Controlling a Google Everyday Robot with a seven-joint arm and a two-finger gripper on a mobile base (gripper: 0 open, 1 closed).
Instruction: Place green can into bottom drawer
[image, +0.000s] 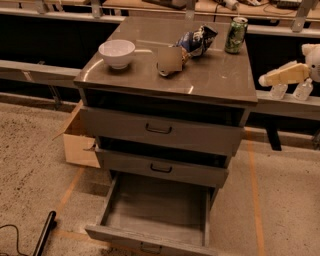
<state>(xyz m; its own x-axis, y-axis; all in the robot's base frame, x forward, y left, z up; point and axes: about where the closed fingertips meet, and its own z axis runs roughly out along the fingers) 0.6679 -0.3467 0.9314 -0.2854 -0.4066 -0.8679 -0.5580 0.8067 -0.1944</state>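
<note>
I see the gripper (291, 92) at the far right, out past the side of the cabinet (215, 82) and about level with its top. Its two pale fingers (278, 91) point mostly left, toward the cabinet. They are apart, with nothing between them.

The green can (236, 35) stands up straight at the back right corner of the cabinet top. The gripper is not touching it; it sits off to the right and nearer to me.

A snack bag (197, 41) lies just left of the green can. A brown can (170, 60) lies on its side by the front of the bag, but it looks smeared and I cannot tell if they touch. A white bowl (117, 52) sits on the left side of the top.

The bottom drawer (155, 215) is pulled far out toward me, and I can see its grey floor. The two drawers above it, the top one (160, 129) and the middle one (161, 168), are pushed in much further.

A cardboard box (80, 142) sits on the floor at the cabinet's left side.
</note>
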